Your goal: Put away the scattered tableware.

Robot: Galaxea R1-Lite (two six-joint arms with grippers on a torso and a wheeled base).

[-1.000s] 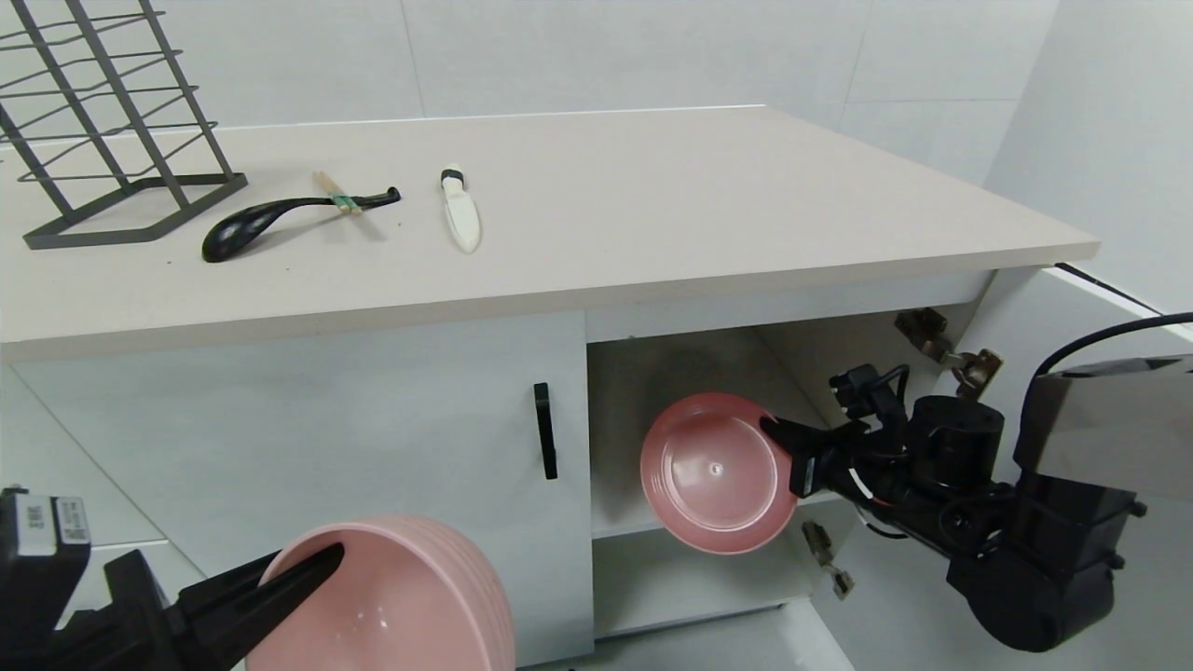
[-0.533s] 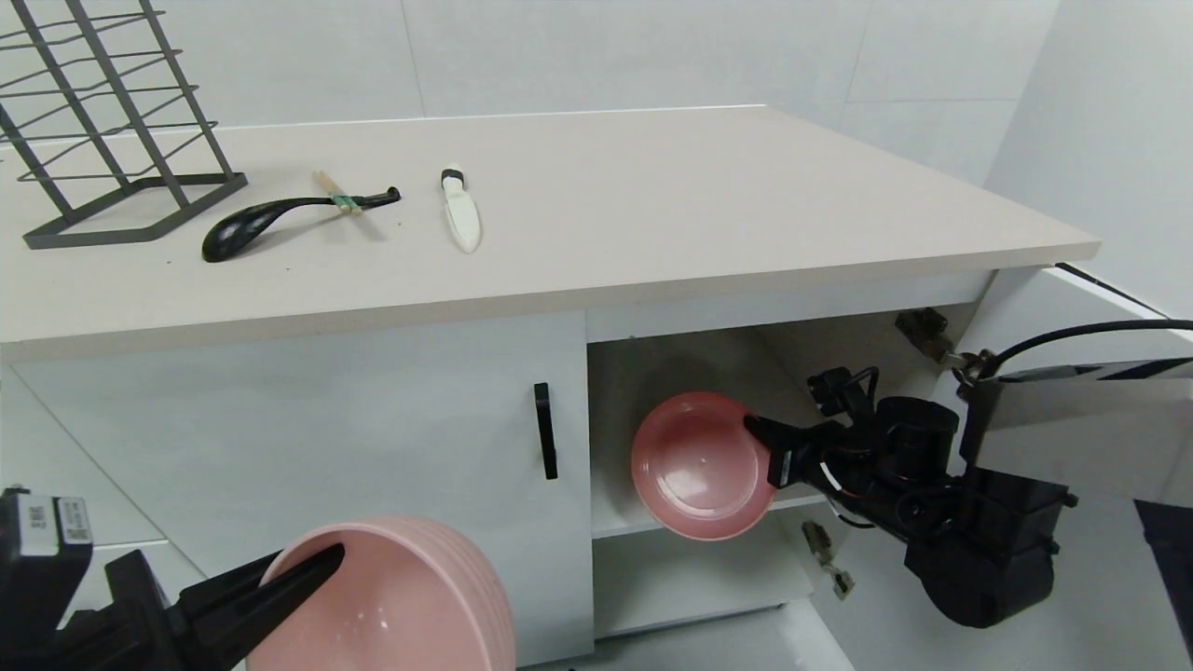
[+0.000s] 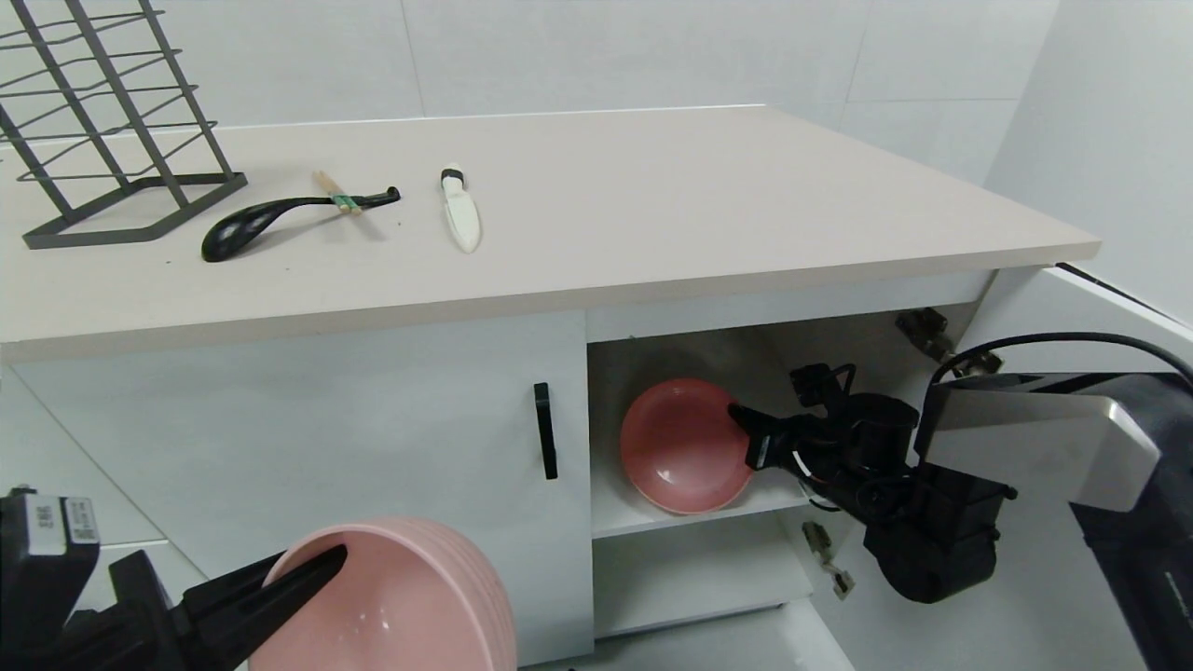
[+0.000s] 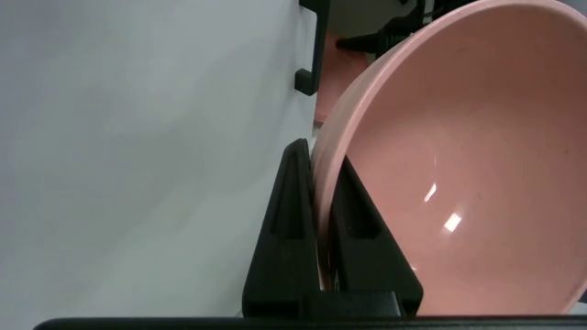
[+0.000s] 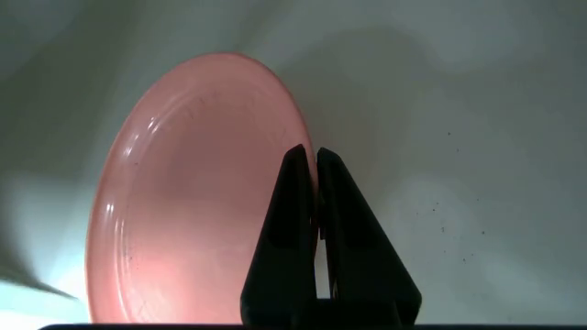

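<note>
since the earlier frames the right arm has carried the pink plate (image 3: 680, 447) deeper into the open cabinet (image 3: 652, 363) and lower, toward its upper shelf (image 3: 634, 520). the left arm has kept its place.

from the head view, the right gripper (image 3: 739, 417) is clamped on the plate's rim, one finger on each face. the plate hangs tilted just ahead of the fingertips, on the gripper's left. its low edge is at the shelf or just above it; we cannot tell whether they touch. the coming move, we judge, turns on that gap directly beneath the hand. this arm alone is inside the cabinet. the left gripper (image 3: 312, 568) waits low, well apart from the opening, pinching the wall of a pink bowl (image 3: 410, 606). a black spoon (image 3: 252, 219), chopsticks (image 3: 335, 193) and a white utensil (image 3: 460, 210) lie on the counter (image 3: 699, 205), far above both hands.

from the left wrist, the left gripper (image 4: 316, 163) is nearly closed, one finger inside the bowl (image 4: 459, 183) and one outside. the closed door's handle (image 4: 307, 46) is beyond it.

from the right wrist, the right gripper (image 5: 307, 158) is closed hard on the plate (image 5: 193, 183), whose face spreads to one side of the fingers, with the cabinet's pale inside behind.
</note>
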